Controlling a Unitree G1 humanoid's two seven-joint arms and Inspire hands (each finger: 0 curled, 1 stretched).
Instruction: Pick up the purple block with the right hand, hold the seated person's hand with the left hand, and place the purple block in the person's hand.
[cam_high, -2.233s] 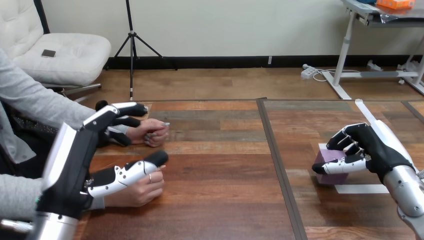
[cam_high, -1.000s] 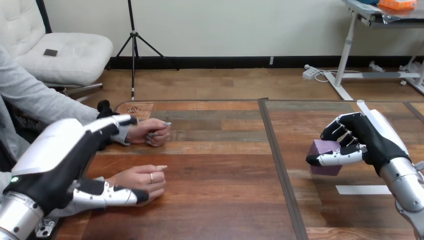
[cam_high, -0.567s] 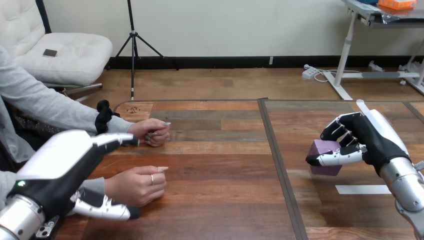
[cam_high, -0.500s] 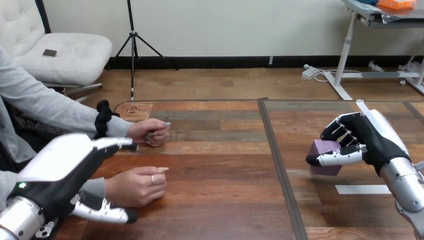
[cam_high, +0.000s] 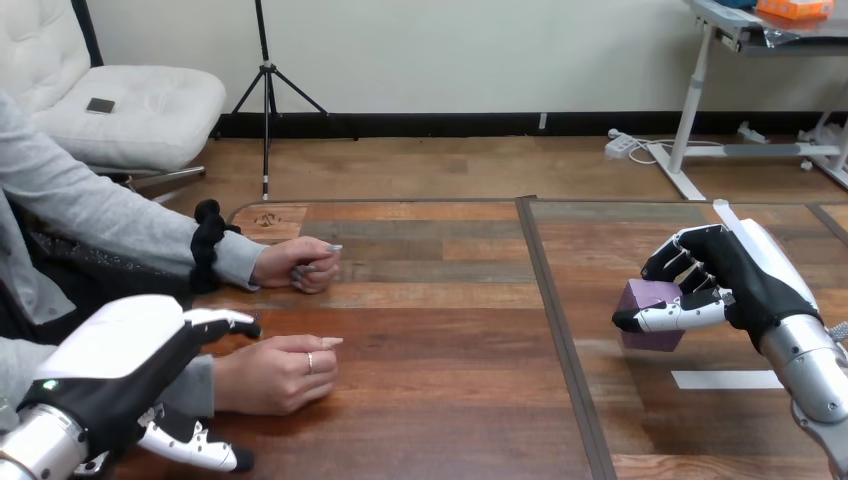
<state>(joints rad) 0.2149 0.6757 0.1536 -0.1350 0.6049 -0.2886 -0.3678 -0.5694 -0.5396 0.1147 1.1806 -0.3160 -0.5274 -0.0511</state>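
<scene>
At right, robot hand (curled) grips purple block.

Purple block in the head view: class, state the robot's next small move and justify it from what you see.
Probably curl the left robot hand round the person's nearer hand. It sits beside that hand's wrist with fingers open, gripping nothing, while the right robot hand already holds the purple block above the table, ready to carry across.

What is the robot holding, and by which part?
The right hand holds the purple block, thumb across its front face, fingers over its top.
</scene>
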